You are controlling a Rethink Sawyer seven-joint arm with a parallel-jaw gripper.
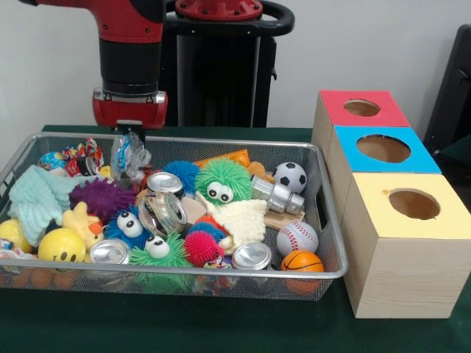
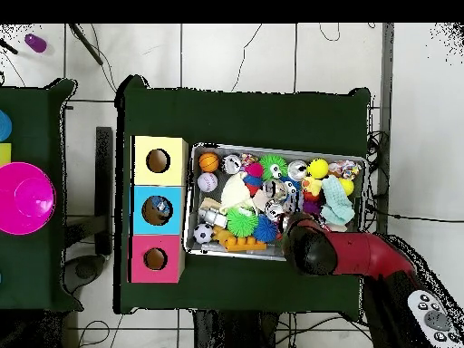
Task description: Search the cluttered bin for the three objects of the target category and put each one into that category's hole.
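The wire mesh bin point(image 1: 327, 220) is packed with toys. It holds three small sports balls: a soccer ball point(image 1: 290, 177), a baseball point(image 1: 297, 237) and a basketball point(image 1: 302, 262). There are four silver cans point(image 1: 163, 184) point(image 1: 110, 251) point(image 1: 252, 256). My gripper point(image 1: 130, 141) hangs over the bin's far left part, at a clear crinkly thing with blue in it point(image 1: 129, 158); whether it holds that thing is unclear. To the right stand three boxes with round holes: red point(image 1: 362, 108), blue point(image 1: 383, 148) and yellow point(image 1: 414, 204). In the overhead view the arm point(image 2: 313, 249) covers the gripper.
Fuzzy googly-eyed toys point(image 1: 223, 180), a purple spiky ball point(image 1: 101, 197), a yellow smiley ball point(image 1: 62, 246), a mint cloth point(image 1: 35, 195) and a silver metal piece point(image 1: 277, 196) crowd the bin. In the overhead view, a side table carries a pink lid point(image 2: 23, 199).
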